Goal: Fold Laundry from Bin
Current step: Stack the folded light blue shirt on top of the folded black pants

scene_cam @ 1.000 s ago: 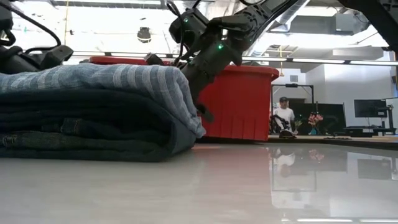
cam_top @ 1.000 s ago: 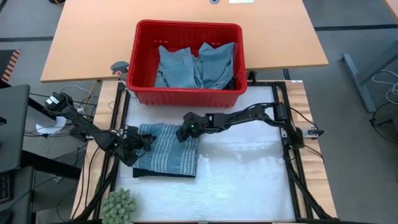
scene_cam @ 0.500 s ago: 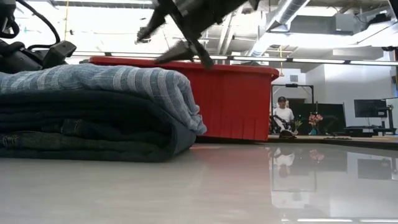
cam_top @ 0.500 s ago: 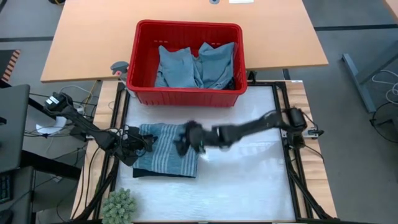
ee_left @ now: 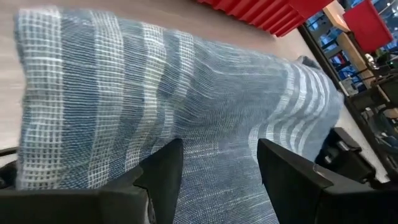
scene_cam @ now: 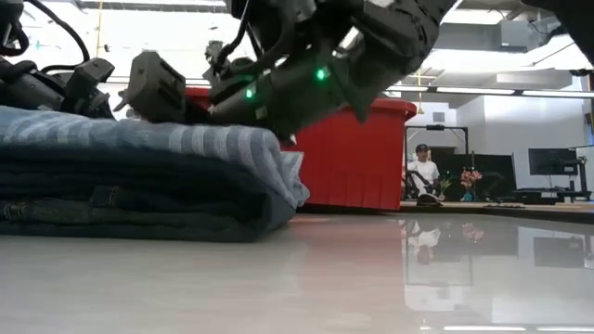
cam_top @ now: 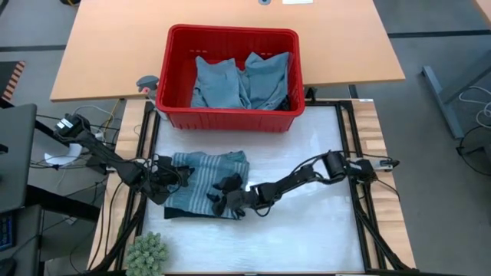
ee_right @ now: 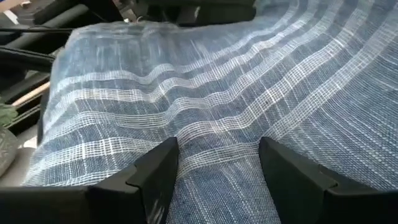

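Two dark grippers press their spread fingers on the folded grey-blue striped cloth garment [cam_top: 205,184], which tops a dark folded stack at the table's near left: the left gripper [cam_top: 170,181] at its left edge, the right gripper [cam_top: 224,193] at its near right corner. More light blue laundry [cam_top: 242,80] fills the red rectangular plastic bin [cam_top: 230,119] at the far side.

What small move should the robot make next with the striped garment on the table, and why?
Probably lift the right gripper clear. The striped garment already lies folded atop the dark stack, both grippers open, pressing on it, the left gripper at its other edge. More laundry waits in the red bin.
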Tool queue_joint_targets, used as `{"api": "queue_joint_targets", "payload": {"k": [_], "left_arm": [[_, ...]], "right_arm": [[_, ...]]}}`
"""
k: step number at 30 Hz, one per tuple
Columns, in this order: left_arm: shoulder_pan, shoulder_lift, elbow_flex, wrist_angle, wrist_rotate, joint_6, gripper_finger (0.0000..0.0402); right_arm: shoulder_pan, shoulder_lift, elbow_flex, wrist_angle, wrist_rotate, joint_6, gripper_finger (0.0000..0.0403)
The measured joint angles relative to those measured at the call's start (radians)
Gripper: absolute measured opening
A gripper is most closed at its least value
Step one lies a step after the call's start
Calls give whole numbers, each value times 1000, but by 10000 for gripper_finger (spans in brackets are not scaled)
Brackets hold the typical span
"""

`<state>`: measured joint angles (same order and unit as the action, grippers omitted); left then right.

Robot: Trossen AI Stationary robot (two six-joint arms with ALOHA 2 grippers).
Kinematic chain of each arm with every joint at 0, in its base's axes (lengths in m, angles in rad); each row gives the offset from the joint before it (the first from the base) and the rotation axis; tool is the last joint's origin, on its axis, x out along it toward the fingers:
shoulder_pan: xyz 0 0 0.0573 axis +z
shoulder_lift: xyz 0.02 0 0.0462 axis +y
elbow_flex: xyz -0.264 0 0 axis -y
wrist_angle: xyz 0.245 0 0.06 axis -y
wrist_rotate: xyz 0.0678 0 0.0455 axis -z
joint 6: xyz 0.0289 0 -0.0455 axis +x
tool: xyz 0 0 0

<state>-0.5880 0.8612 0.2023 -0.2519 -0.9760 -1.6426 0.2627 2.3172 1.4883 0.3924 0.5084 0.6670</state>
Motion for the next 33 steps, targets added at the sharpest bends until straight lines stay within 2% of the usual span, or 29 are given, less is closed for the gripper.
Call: {"api": "queue_joint_targets", "payload": {"k": [7,11,13,15,18,24,29,33], "left_arm": [[0,3,0,0,1,8,199],[0,3,0,7,13,0,199],[0,3,0,23,17,0,199],[0,3,0,52,20,7,199],[4,9,0,124,22,47,199],[69,99,0,358,74,192,199],[162,273,2,608,187,281,199],[225,426,86,706,271,359,199]], "right_arm": [[-10,-27,2,-126,-20,29,255],[-23,-163,-7,-158,-55,-88,255],[-19,-296,-7,-186,-35,-170,255],[-11,-436,3,-214,4,-237,255],[3,-611,3,-352,90,-277,255],[67,-838,-2,-631,298,-278,255],[143,-920,1,-764,439,-252,255],[185,-919,-3,-829,475,-223,255]]}}
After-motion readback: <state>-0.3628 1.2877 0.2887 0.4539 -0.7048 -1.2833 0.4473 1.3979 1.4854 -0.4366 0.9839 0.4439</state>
